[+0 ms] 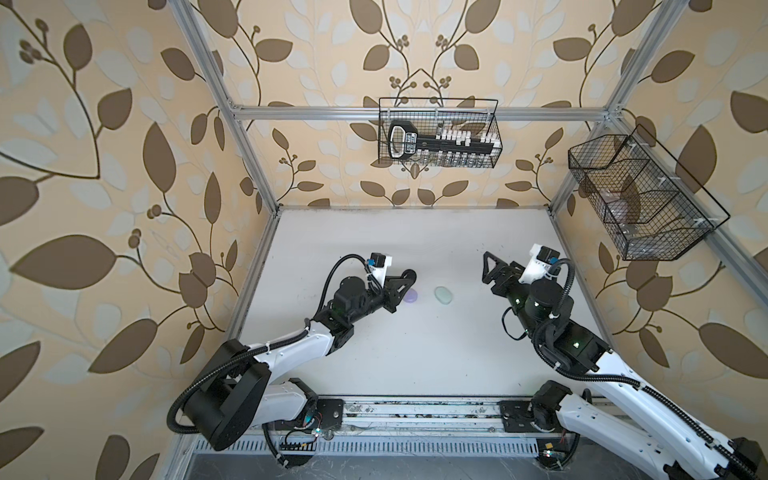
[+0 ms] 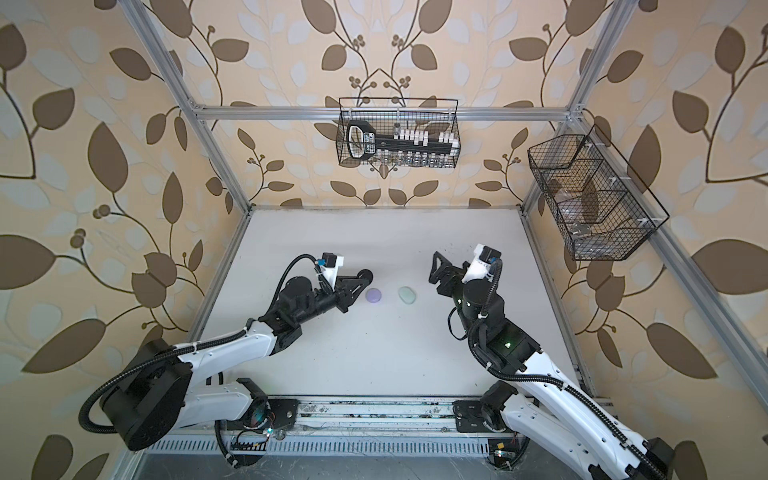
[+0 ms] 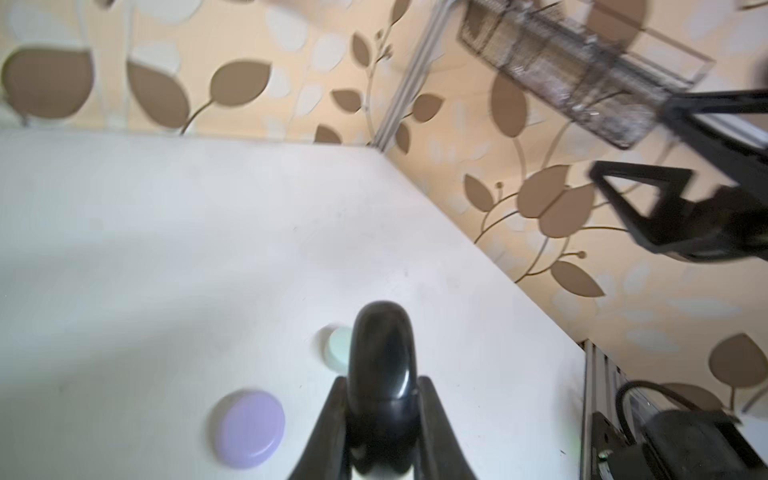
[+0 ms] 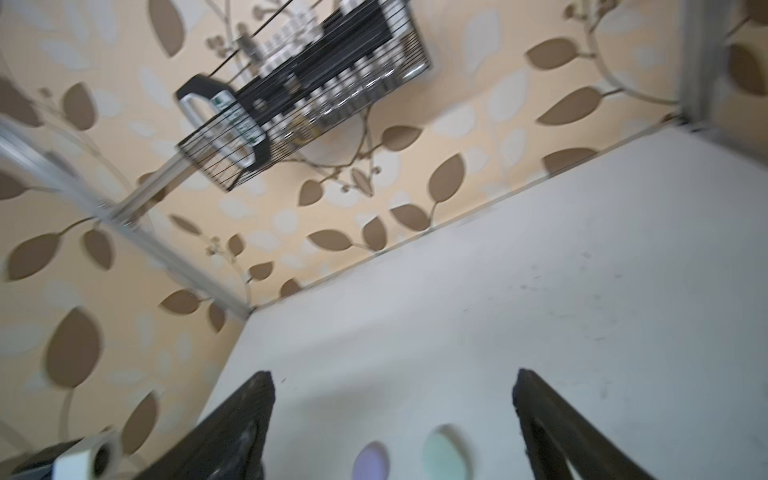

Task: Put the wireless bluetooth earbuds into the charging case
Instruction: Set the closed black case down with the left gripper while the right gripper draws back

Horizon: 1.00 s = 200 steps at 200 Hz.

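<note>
Clamped on the black case [image 3: 382, 345], my left claw [image 3: 381, 386] holds it off the table [image 1: 415, 353]. My right claw [image 4: 395, 380] stands wide apart with nothing between its jaws, raised over the right side.

Below, the lavender case [image 2: 373, 295] lies flat just beside my left claw in both top views. The mint case [image 2: 407, 295] lies near it, between my two claws, its oval slanting a little. All three cases look shut.

The black case's long axis runs in line with my left claw, its rounded end pointing away from my wrist toward my right claw.

Of the earbuds I see none. I judge they sit inside the shut cases, so the inserting looks done. Next, I reckon, the black case wants lowering gently onto bare table beside the other two, and only then a loosened grip.
</note>
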Motion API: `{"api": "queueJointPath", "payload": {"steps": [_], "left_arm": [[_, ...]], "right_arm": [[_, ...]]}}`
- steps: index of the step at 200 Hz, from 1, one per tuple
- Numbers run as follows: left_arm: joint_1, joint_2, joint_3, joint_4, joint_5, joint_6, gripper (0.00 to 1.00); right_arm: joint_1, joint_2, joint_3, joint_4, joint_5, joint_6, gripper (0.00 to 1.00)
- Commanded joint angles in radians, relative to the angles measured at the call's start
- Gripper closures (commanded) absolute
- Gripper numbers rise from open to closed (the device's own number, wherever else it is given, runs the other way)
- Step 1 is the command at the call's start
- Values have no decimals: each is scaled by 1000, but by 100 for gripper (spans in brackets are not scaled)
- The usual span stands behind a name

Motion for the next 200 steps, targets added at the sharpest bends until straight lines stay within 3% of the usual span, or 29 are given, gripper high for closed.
{"api": "queueJointPath", "payload": {"steps": [1, 16, 25, 42, 52, 81, 114, 140, 154, 164, 173, 187, 200], "left_arm": [[-5, 90, 87, -204, -33, -154, 100], [-8, 179, 94, -193, -3, -289, 100], [-18, 221, 81, -149, 21, -395, 100], [-69, 274, 46, -60, 33, -534, 100], [-108, 279, 53, -96, 3, -543, 100], [-192, 290, 76, -192, -92, -533, 100], [-197, 348, 117, -270, -99, -538, 100], [-187, 403, 165, -317, -97, -508, 85], [-181, 425, 197, -346, -91, -474, 67], [-172, 437, 221, -380, -92, -456, 61], [-163, 438, 226, -390, -96, -455, 53], [-147, 426, 217, -390, -95, -456, 39], [-133, 393, 214, -424, -118, -435, 32]], "right_arm": [[-74, 22, -76, 62, 201, -204, 6], [-146, 42, -127, 106, 288, -371, 4], [-191, 41, -179, 111, 335, -355, 2], [-303, 17, -277, 189, 141, -357, 3], [-332, 32, -319, 273, 78, -396, 8], [-327, 149, -368, 423, 211, -455, 7], [-341, 324, -449, 748, 199, -539, 0], [-351, 491, -412, 854, 133, -606, 0], [-383, 570, -447, 1024, -3, -658, 0], [-417, 552, -401, 883, -78, -616, 0], [-468, 563, -411, 912, -184, -616, 0], [-496, 553, -422, 910, -234, -589, 0], [-504, 549, -434, 923, -263, -591, 0]]}}
